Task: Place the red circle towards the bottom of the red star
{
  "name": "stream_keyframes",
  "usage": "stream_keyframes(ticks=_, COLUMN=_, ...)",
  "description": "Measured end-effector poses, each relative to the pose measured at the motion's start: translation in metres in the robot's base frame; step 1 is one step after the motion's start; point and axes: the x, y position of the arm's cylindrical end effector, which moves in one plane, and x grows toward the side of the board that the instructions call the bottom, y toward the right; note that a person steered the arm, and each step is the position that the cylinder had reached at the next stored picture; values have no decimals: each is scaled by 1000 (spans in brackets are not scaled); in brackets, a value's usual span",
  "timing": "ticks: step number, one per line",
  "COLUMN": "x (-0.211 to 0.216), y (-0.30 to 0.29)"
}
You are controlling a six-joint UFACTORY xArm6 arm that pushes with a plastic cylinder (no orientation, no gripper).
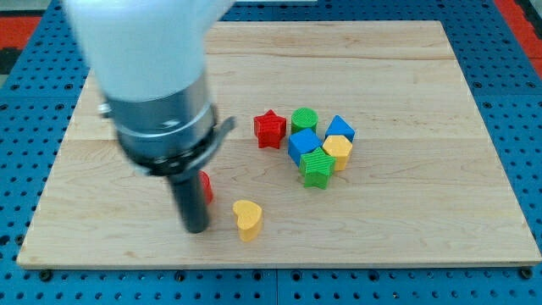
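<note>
Open board separates red circle from red star (yellow heart aside).

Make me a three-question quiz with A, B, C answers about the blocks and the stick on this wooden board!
1. Where is the yellow heart block?
A. the view's top
B. near the view's bottom
C. off the wooden board

2. How many green blocks are there?
A. one
B. two
C. four

3. The red circle block is
A. partly hidden behind my tip
B. touching the red star block
C. on top of a blue block

Answers:
1 B, it lies low, right of my tip.
2 B, the green cylinder block and green star block.
3 A, only its red edge shows beside the rod.
</note>
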Motion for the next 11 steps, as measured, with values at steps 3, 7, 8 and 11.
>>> stream_keyframes(ticks=3, x=-87, y=44)
stream_keyframes(ticks=7, x=-70, y=98)
stream_keyframes(ticks=8, x=-84, y=98)
stream_keyframes(ticks=11, x=9, y=14)
